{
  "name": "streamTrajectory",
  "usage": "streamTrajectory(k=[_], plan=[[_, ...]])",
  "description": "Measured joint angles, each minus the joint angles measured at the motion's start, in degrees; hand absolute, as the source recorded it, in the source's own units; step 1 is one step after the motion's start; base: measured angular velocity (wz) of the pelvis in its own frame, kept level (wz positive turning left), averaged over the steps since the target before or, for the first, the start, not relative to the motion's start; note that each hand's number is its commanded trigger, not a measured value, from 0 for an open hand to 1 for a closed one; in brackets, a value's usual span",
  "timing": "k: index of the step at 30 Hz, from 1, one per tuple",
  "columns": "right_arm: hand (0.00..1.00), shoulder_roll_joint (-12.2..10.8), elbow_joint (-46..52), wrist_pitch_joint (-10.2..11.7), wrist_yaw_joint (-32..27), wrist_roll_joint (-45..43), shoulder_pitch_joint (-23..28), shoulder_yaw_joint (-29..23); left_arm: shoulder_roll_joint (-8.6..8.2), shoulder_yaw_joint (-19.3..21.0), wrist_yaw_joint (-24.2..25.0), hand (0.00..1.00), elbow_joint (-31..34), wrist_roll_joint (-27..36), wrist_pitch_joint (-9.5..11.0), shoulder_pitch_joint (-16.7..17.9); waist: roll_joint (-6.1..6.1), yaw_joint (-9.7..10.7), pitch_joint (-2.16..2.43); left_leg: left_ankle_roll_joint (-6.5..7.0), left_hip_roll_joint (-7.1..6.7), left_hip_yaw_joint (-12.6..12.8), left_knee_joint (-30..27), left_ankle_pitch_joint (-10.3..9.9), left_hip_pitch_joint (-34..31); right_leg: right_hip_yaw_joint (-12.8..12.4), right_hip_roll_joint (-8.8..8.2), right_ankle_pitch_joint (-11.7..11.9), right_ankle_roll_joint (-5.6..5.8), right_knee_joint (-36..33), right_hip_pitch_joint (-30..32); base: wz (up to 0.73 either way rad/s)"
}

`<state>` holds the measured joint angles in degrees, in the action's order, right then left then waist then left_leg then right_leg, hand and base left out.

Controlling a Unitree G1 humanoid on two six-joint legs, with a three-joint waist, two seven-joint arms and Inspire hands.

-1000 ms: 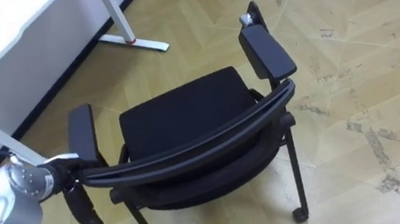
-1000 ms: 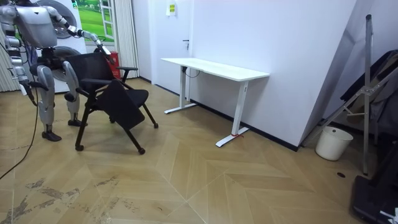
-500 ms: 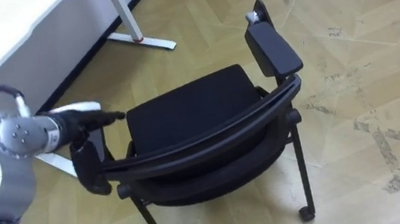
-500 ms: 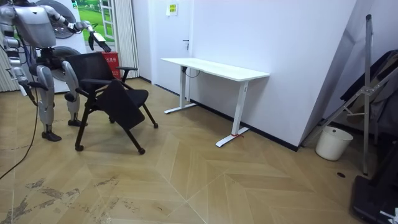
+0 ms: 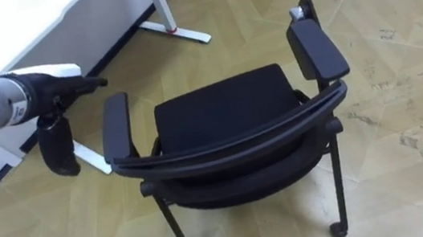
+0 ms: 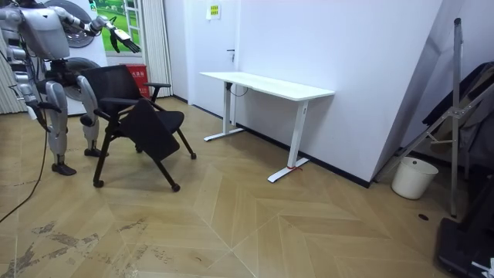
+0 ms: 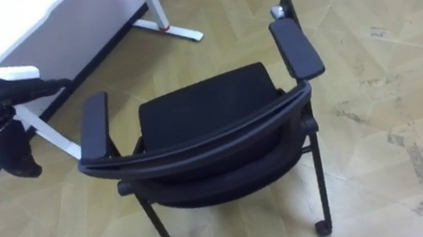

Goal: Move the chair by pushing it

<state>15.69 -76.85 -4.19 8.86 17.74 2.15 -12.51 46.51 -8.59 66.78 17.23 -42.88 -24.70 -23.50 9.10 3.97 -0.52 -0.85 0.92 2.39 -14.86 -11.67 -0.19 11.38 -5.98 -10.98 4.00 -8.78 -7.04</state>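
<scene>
Fingers [image 5: 82,84] on your left hand [image 5: 43,95] are straight and hold nothing, just beside the chair [image 5: 223,117] armrest [image 5: 116,129], not touching. Chair's front legs are hidden under its seat. Right hand [image 6: 34,114] at the robot's side is too small to read. White desk [image 5: 14,25] beyond is cut off.

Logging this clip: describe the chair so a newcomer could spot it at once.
In the room view, start at the white desk along the wall; toward that view's left, before the robot, stands the chair. Unlike the desk it is all black, with a curved backrest, two flat armrests and thin legs.
</scene>
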Motion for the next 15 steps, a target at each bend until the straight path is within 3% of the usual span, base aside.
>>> streamTrajectory(k=[9, 15], plan=[[0.00, 0.03, -0.14, 0.47, -0.09, 0.19, 0.19, 0.07, -0.01, 0.37, 1.30, 0.00, 0.84, 0.92, 0.16, 0.00, -0.05, 0.82, -0.03, 0.00, -0.05, -0.03, 0.13, 0.00, 0.85, -0.29, -0.03, -0.03, 0.02, 0.05, -0.40, 0.00], [0.00, 0.25, -1.38, 0.67, -0.02, 1.60, -0.38, 2.64, -0.03, -2.47, 1.51, 0.00, 0.85, 0.99, 0.25, 0.01, -0.64, 2.14, -0.45, 0.01, -0.12, -0.26, 0.22, 0.00, 1.37, -0.33, -0.03, -0.03, 0.03, 0.09, -1.05, 0.01]])
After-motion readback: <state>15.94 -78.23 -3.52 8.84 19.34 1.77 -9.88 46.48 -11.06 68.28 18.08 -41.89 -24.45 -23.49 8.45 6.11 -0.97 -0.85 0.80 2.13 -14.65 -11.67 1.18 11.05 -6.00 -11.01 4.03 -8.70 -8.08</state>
